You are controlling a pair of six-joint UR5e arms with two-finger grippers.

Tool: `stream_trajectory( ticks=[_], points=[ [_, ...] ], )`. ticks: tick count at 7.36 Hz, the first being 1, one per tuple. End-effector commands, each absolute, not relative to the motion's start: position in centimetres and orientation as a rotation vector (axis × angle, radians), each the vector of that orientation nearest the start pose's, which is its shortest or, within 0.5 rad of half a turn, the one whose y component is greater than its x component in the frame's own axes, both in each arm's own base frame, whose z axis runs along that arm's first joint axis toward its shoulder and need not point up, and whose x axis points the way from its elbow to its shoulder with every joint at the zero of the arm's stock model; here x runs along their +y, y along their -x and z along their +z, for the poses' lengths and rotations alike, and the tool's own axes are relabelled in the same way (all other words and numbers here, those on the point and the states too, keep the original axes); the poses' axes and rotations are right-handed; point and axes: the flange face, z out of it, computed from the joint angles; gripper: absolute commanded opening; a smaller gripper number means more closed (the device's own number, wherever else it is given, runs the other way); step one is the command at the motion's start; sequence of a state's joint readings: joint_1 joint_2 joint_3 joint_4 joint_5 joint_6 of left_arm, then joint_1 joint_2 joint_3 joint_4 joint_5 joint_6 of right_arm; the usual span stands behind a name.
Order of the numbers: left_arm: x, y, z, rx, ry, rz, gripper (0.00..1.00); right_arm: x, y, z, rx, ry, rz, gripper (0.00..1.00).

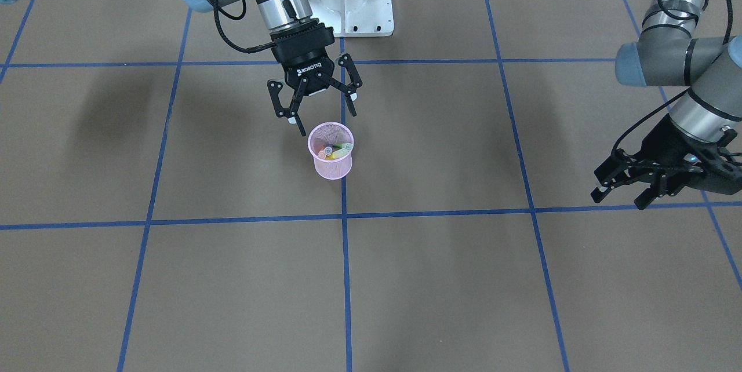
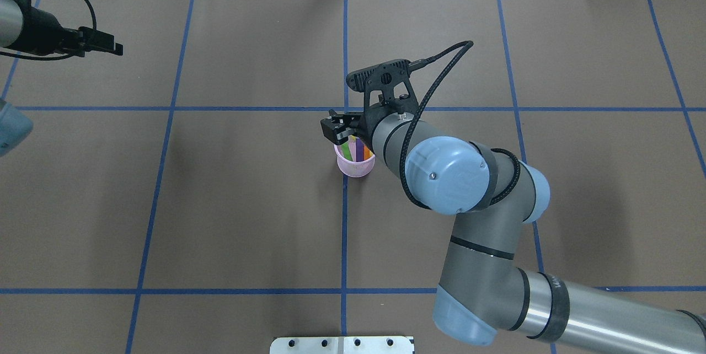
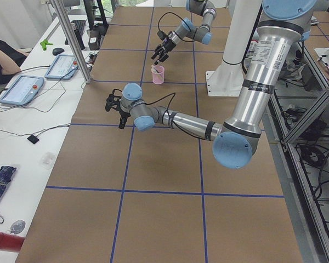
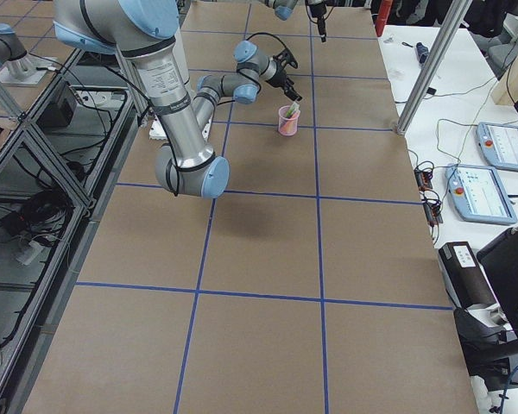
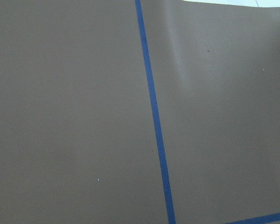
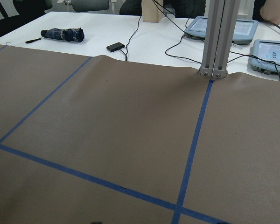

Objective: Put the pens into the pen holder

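Now lift right gripper [image 1: 326,120], jaws wide & empty, straight up off small pink wire-mesh cup [image 1: 331,170] on blue tape line [image 1: 344,204], coloured marker pens [image 1: 335,150] inside, w/o clipping rim.

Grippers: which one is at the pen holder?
The right gripper, open, close over the pink pen holder; the left gripper, also open, hangs far off to the side.

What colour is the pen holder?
The pen holder is pink, see-through mesh; it shows best in the exterior front-facing view.
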State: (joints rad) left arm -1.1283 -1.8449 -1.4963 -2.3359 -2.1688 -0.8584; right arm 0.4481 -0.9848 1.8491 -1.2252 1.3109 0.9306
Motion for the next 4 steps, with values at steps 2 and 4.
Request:
stream_trajectory(
  ticks=[2,4],
  points=[
    [-61.5,-11.6,45.0,0.814,-0.353,0.094,1.0,-48.9,36.8,19.4,-0.781,-0.446,-0.047,0.99],
    [-61.0,-6.5,44.6,0.709,-0.253,0.158,1.0,-53.0,28.3,26.2,-0.647,-0.287,-0.213,0.99]
  ],
)
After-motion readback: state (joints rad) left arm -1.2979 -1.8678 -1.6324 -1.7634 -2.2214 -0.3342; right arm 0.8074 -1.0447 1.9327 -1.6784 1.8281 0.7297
